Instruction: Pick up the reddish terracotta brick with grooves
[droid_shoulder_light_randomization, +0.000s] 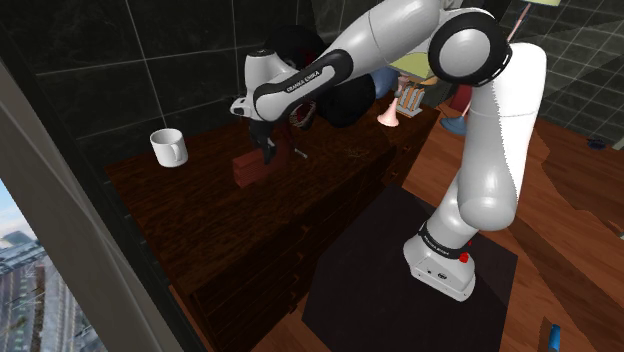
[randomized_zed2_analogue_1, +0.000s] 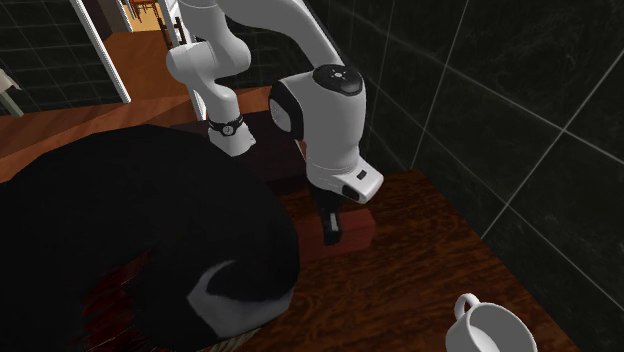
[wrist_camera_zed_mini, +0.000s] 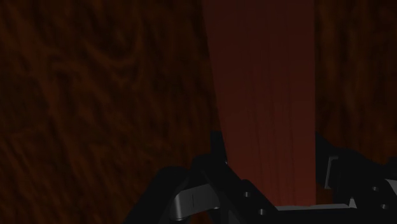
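Clamping the reddish brick (wrist_camera_zed_mini: 264, 89) between the two black fingers (wrist_camera_zed_mini: 215, 153) of the gripper (wrist_camera_zed_mini: 268, 141), one finger pressed to each long side as the wrist view gives it. Stretching away from the hand there as a long dull-red slab with faint lengthwise lines, over dark grained wood.

Sitting, from the shoulder view, about mid-way along a dark wooden cabinet top (droid_shoulder_light_randomization: 200, 215), directly beneath the gripper (droid_shoulder_light_randomization: 264, 152), brick (droid_shoulder_light_randomization: 250, 170) low against the wood. Cannot tell whether raised off the surface or resting on it. Flanked toward that view's left by a white mug (droid_shoulder_light_randomization: 168, 148), well apart and upright. Backed by a dark tiled wall (droid_shoulder_light_randomization: 120, 50). Rising from a black stand (droid_shoulder_light_randomization: 400, 270) at lower right, white arm (droid_shoulder_light_randomization: 480, 150) arching up and over to the left.

Pointing straight down in the second exterior view, gripper (randomized_zed2_analogue_1: 333, 228) on the brick (randomized_zed2_analogue_1: 358, 232), mug (randomized_zed2_analogue_1: 485, 325) near the bottom right, a large black rounded shape (randomized_zed2_analogue_1: 140, 240) bulking in the foreground.
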